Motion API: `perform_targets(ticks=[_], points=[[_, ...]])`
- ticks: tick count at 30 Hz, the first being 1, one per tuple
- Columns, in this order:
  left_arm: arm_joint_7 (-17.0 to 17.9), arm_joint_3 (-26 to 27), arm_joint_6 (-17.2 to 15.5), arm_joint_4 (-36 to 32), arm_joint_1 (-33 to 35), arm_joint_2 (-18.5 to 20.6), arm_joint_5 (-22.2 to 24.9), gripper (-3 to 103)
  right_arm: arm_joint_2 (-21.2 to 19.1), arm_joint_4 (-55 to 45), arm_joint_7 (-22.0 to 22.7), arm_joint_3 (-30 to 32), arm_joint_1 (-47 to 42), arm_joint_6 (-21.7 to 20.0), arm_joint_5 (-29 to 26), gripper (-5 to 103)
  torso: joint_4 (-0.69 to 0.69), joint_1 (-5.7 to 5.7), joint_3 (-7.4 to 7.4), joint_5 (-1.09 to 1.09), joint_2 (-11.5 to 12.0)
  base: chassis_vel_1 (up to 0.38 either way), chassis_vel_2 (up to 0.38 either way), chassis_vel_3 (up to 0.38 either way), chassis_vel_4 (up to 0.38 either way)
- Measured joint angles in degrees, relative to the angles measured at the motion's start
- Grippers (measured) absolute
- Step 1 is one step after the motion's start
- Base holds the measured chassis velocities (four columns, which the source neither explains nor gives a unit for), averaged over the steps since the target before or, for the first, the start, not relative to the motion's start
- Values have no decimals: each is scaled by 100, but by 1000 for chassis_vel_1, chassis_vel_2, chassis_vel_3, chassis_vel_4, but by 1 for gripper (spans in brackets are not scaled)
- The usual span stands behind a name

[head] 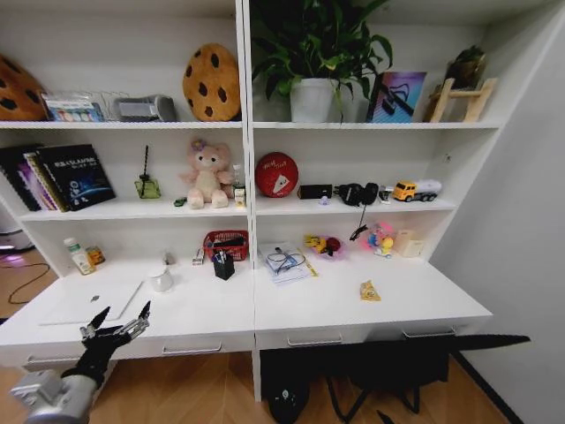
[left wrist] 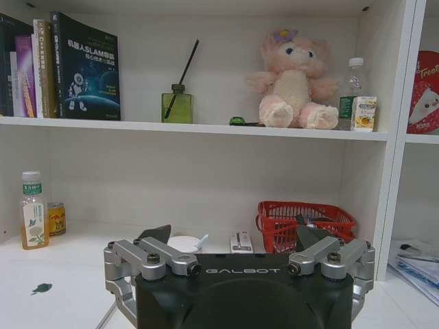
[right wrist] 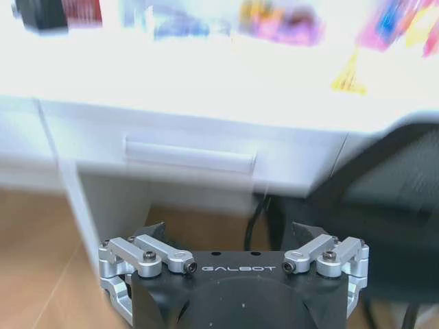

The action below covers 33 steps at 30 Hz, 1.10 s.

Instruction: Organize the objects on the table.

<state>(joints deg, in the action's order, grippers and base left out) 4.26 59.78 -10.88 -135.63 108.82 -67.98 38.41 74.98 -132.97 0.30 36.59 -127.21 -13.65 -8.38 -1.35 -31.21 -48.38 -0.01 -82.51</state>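
Desk (head: 353,305) state: one laptop (head: 91,301), two hands.
Left hand (head: 120,319) spread wide at the desk's front edge; right hand (right wrist: 232,236) spread wide, empty, below the desk.

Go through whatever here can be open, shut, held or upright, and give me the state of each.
left claw: open, holding nothing, at the desk's front edge
right claw: open, holding nothing, in front of the drawers
laptop: lid shut, flat on the table
drawer: shut
red basket: upright
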Motion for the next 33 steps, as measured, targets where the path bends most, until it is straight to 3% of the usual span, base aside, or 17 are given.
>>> perform_targets(ticks=[3,6,7,9,12,14,19,27,31,33], points=[[-1,-1,0,0,0,0,0,100,-1,-892,245,115,130,-571,-145,100,0,0,0,-1,0,0,0,0,0],[-1,-1,0,0,0,0,0,100,-321,-1166,810,177,1199,-1480,-819,100,-1,0,-1,4,1,0,0,0,0],[-1,-1,0,0,0,0,0,100,-321,-1166,810,177,1199,-1480,-819,100,-1,0,-1,4,1,0,0,0,0],[-1,0,0,0,0,-1,0,100,-728,-1169,899,509,1952,-1767,-1279,100,4,-2,-1,4,3,0,0,0,0],[-1,0,0,0,0,0,0,100,-1046,-1021,879,836,2293,-1747,-1429,100,4,-2,-1,1,3,0,0,0,0],[-1,0,0,0,0,0,0,100,-1503,-334,639,1443,2689,-1395,-1527,100,-1,-2,-2,4,3,0,0,0,0],[-1,0,0,0,0,0,0,100,-1896,714,719,1717,3446,-1094,-1888,100,0,-2,-2,3,3,0,0,0,0],[-1,0,0,0,0,1,0,100,-2031,2267,824,1108,4666,-971,-2024,100,0,-2,-2,2,3,0,0,0,0],[-1,-1,0,0,0,0,0,100,-2014,3046,593,726,5335,-953,-2026,100,2,-2,-1,1,3,0,0,0,0],[-1,0,0,-1,0,0,0,100,-1985,3498,252,525,5680,-892,-2049,100,1,-2,-2,1,3,0,0,0,0]])
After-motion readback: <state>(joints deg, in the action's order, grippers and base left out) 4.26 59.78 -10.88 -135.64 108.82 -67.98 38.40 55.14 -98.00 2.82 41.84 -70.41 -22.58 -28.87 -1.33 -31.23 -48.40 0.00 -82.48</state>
